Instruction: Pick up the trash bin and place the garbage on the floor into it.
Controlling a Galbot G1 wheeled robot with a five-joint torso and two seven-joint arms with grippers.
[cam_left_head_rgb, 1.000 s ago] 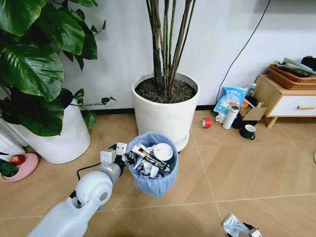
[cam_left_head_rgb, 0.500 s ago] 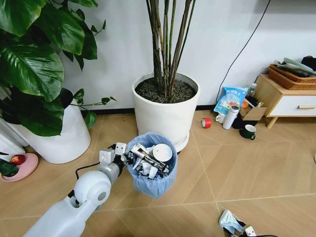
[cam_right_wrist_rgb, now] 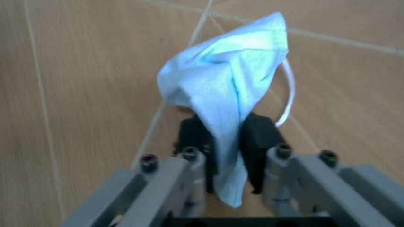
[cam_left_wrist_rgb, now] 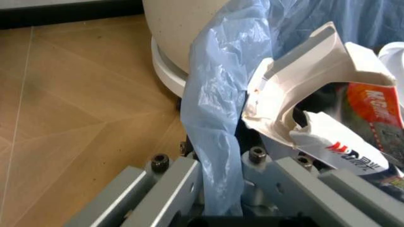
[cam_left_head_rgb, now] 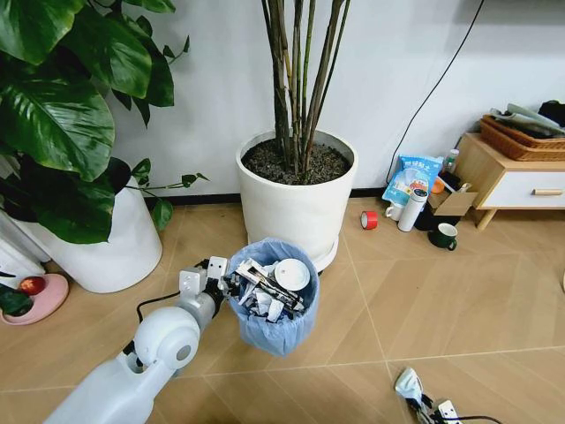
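Beside the big white planter (cam_left_head_rgb: 297, 205), the trash bin (cam_left_head_rgb: 276, 305) hangs off the tan floor (cam_left_head_rgb: 424, 300), its blue-bagged rim pinched between the closed fingers of the left gripper (cam_left_head_rgb: 217, 280); crumpled cartons and a white disc fill it to the brim. At the lower edge of the head view, the right gripper (cam_right_wrist_rgb: 224, 146) clamps a pale blue face mask (cam_right_wrist_rgb: 230, 90), its ear loop dangling. A red tape roll (cam_left_head_rgb: 369, 219), mugs and a low cabinet (cam_left_head_rgb: 508, 177) crowd the wall. What lies deeper in the bin is hard to make out.
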